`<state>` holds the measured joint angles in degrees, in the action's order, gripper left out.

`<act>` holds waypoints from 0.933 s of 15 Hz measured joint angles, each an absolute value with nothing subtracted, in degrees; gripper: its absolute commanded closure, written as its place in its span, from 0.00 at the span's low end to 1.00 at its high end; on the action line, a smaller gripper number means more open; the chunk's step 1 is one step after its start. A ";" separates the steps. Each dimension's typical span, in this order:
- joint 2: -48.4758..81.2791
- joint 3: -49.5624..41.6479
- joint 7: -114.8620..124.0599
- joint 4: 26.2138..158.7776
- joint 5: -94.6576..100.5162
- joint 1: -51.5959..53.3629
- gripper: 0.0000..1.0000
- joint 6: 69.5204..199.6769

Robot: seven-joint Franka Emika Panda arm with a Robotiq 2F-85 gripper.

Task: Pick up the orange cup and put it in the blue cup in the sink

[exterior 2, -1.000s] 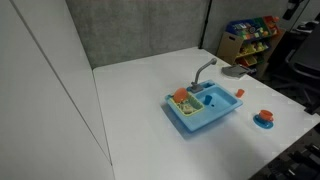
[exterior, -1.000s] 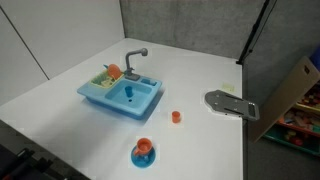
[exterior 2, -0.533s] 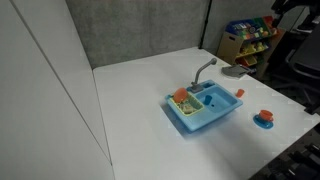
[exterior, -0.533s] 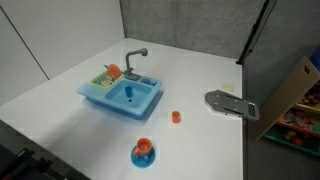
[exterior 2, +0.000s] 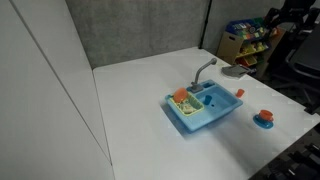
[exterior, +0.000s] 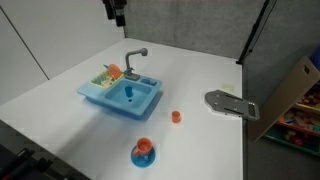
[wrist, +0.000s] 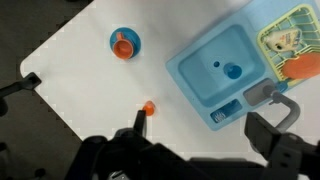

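The orange cup (exterior: 176,116) stands on the white table, apart from the sink (exterior: 100,97) on its front right side. It also shows in the other exterior view (exterior 2: 240,93) and in the wrist view (wrist: 149,107). The blue cup (exterior: 128,96) stands inside the sink basin, also seen from the wrist (wrist: 233,71). The sink (wrist: 198,60) is light blue with a grey faucet (exterior: 135,58). My gripper (exterior: 117,10) hangs high above the table behind the sink. In the wrist view it (wrist: 205,128) is open and empty, with the orange cup by one fingertip.
A blue round plate (exterior: 144,152) with an orange piece sits near the table's front edge. A yellow-green rack (exterior: 107,75) with a larger orange item fills the sink's side. A grey flat object (exterior: 230,104) lies at the table's edge. Toy shelves (exterior 2: 245,40) stand beyond the table.
My gripper has come into view at the top of an exterior view, above and behind the sink. The cups, sink and plate have not moved.
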<state>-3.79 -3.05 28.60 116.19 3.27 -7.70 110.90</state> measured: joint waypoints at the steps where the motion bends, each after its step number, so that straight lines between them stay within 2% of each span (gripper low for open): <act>1: -2.66 -3.64 28.59 115.54 3.27 -7.70 0.00 110.98; 14: 0.86 -5.27 28.40 112.75 2.25 -7.66 0.00 111.00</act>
